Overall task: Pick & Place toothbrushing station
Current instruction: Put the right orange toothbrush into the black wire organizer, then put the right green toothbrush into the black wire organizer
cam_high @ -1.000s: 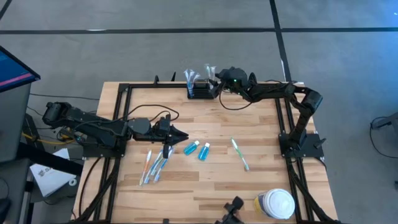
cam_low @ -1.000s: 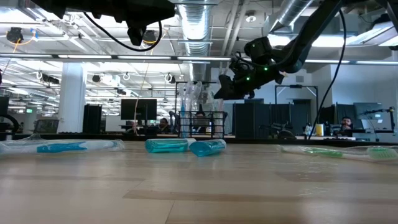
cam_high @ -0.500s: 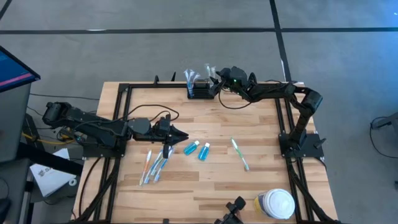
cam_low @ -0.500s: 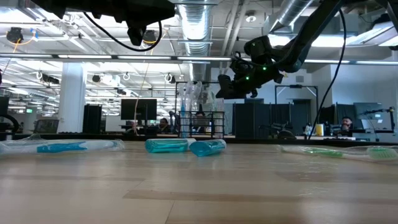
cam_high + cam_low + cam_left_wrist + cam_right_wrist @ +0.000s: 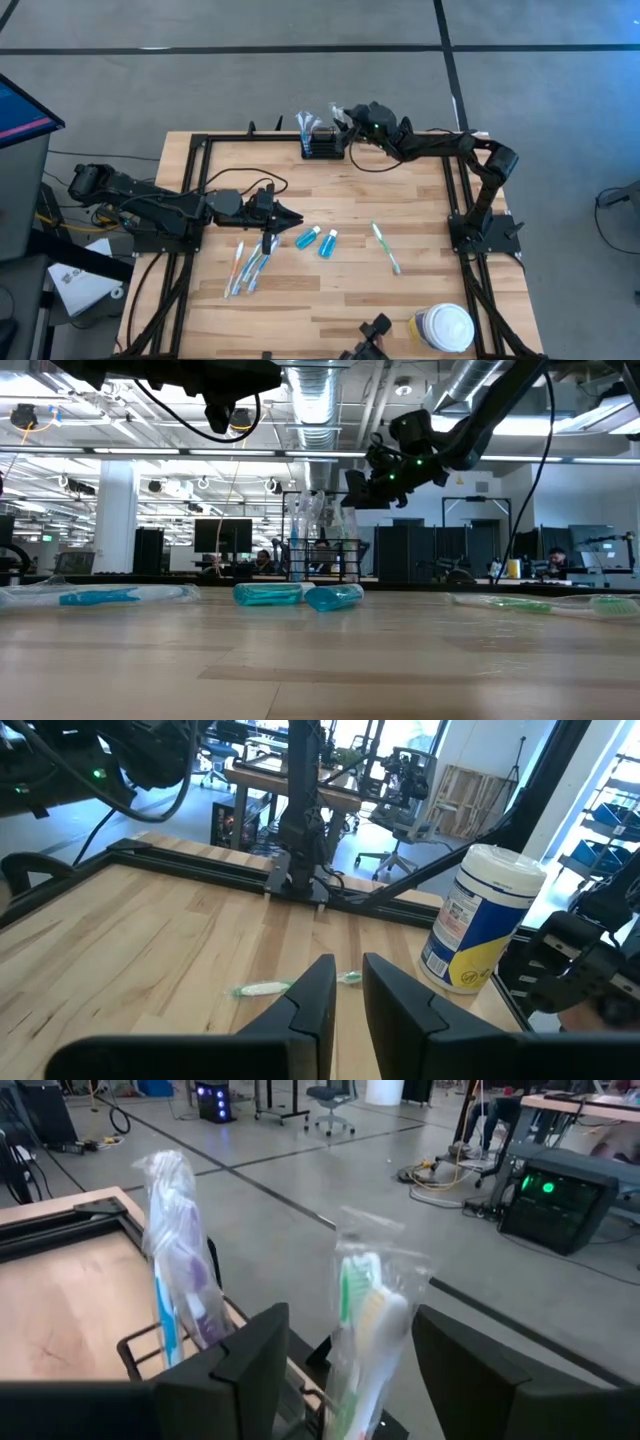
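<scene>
The left pincer (image 5: 292, 216) hangs over the middle of the surface (image 5: 400, 200), prongs nearly together on nothing. The toothbrush holder (image 5: 322, 146) stands at the far edge, its long side along that edge. The right pincer (image 5: 345, 120), spread wide and empty, hovers just above the holder's right end, astride two wrapped toothbrushes standing in it, so the right arm is much nearer.

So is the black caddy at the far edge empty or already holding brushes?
Holding some. The caddy stands upright with wrapped toothbrushes sticking out of its top; the open right end effector straddles two wrapped brushes.
</scene>
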Action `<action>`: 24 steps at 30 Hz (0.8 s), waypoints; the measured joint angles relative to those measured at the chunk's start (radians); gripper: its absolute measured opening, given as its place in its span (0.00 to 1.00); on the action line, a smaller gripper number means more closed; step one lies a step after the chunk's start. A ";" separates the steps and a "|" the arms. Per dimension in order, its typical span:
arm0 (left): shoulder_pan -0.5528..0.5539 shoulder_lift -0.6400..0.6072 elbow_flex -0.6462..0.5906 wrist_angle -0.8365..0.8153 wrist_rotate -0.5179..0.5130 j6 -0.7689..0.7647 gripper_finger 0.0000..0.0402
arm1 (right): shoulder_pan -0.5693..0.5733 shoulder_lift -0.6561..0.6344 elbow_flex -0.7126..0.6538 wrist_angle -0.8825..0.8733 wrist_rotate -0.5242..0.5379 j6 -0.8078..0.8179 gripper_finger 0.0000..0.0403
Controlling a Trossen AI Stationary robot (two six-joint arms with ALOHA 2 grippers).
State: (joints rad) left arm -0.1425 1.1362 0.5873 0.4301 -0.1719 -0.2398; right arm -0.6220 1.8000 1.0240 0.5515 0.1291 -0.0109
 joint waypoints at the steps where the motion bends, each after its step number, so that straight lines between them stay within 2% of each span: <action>1: 0.000 0.000 0.000 0.000 0.000 0.000 0.12 | 0.000 0.000 0.008 -0.011 0.000 0.000 0.51; 16: 0.000 0.000 0.000 -0.003 0.002 0.000 0.12 | 0.000 0.000 0.142 -0.122 0.003 -0.026 0.49; 24: 0.000 0.000 0.000 -0.003 0.002 0.000 0.12 | 0.025 0.000 0.244 -0.265 0.000 -0.040 0.50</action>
State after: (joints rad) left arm -0.1425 1.1362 0.5873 0.4266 -0.1703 -0.2398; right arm -0.5974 1.8000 1.2683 0.2861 0.1291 -0.0505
